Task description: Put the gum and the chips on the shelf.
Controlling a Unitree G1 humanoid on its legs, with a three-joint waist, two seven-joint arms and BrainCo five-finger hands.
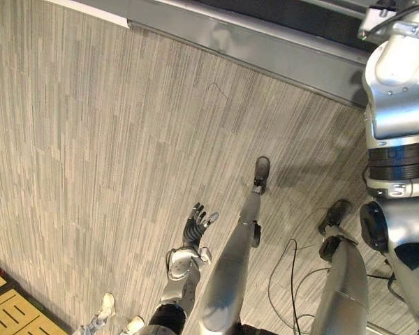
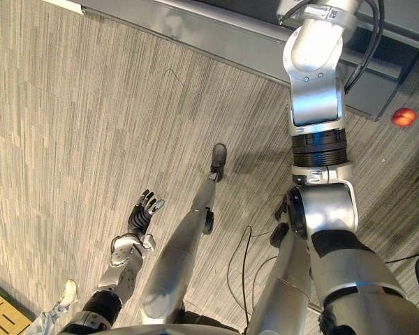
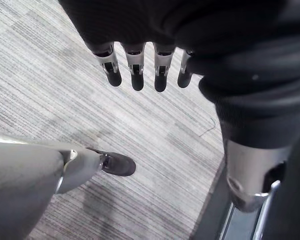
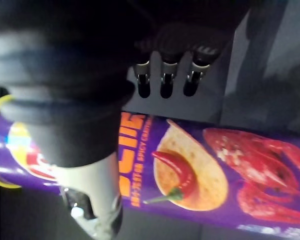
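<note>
**A:** Left eye first. What is there?

**B:** Striped floor (image 1: 91, 139), with a metal rail (image 1: 265, 49) running from 11 to 2 o'clock and a person's shoes (image 1: 108, 306) at 7. The left hand (image 1: 195, 225) hangs at 6 o'clock with its fingers spread and nothing in it.

**A:** Right eye?

**B:** The same scene. The right arm (image 2: 314, 70) rises to 1 o'clock, over the rail and toward the dark shelf (image 2: 387, 84). A small red thing (image 2: 403, 116) sits at 2 o'clock, too small to name.

**A:** Left wrist?

**B:** Its fingers (image 3: 136, 75) are straight over the floor, released and empty.

**A:** Right wrist?

**B:** The chips (image 4: 230, 170), a purple can, stand upright on a dark surface, which I take for the shelf. The right hand (image 4: 70, 115) is released. Its fingers (image 4: 162, 82) point straight out past the can and the thumb is on the near side, with nothing wrapped round the can. I cannot tell whether the thumb touches it.

**A:** So which step is this?

**B:** Setting down the chips, and I judge that half nearly done. I cannot tell where the gum is, and neither hand holds it.

**A:** And the next move?

**B:** The right hand should draw straight back without brushing the can, since an upright can may tip over. After that comes the gum, which has to be found and grasped first.
</note>
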